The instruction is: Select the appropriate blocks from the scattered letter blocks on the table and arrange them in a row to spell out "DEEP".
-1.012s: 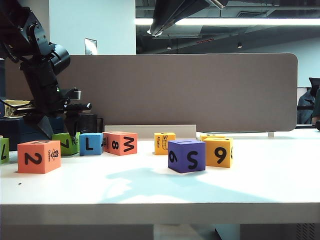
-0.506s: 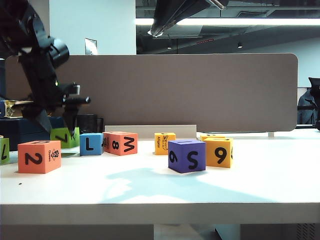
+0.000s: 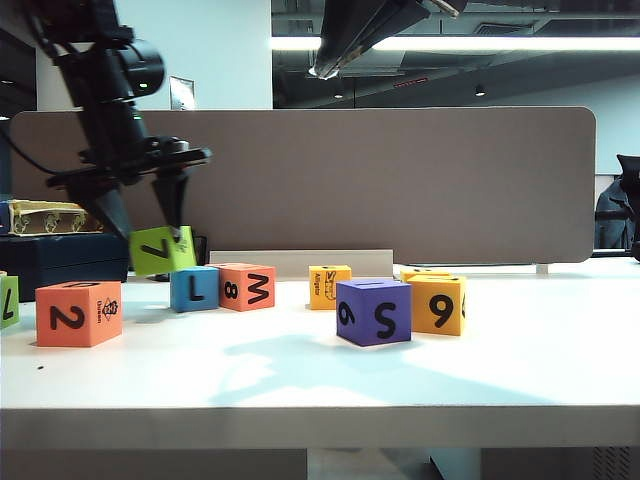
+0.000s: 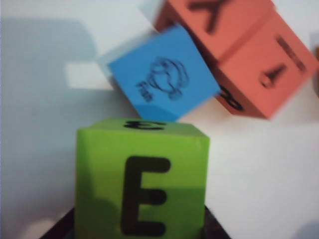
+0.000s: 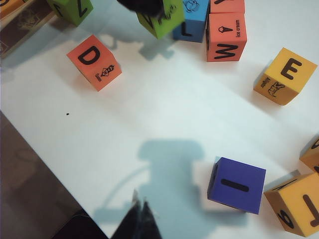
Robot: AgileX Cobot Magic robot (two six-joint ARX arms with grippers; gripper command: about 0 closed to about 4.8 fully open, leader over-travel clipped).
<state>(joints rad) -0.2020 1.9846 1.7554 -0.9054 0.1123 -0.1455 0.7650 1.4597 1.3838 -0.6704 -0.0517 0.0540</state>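
Note:
My left gripper (image 3: pixel 148 238) is shut on a green block (image 3: pixel 163 250) and holds it tilted in the air, above the blue "L" block (image 3: pixel 195 289). In the left wrist view the green block (image 4: pixel 142 184) shows a black "E" and fills the space between the dark fingers (image 4: pixel 213 230). On the table (image 3: pixel 320 385) stand the red-orange "2" block (image 3: pixel 78 313), whose top reads "D" (image 5: pixel 94 62), the yellow alligator block (image 3: pixel 329 286) with "E" on top (image 5: pixel 285 75), and the yellow-orange "9" block (image 3: pixel 437 304). My right gripper (image 5: pixel 140 211) is shut and empty, high over the table's near side.
A red-orange "W" block (image 3: pixel 247 287) touches the blue "L" block. The purple "S" block (image 3: pixel 374 311) stands in front of the "9" block. Another green block (image 3: pixel 7 300) sits at the far left edge. A grey partition (image 3: pixel 400 180) closes the back.
My left gripper has lifted the green block off the table and carried it up and to the right, now tilted above the blue block. The right gripper has kept still.

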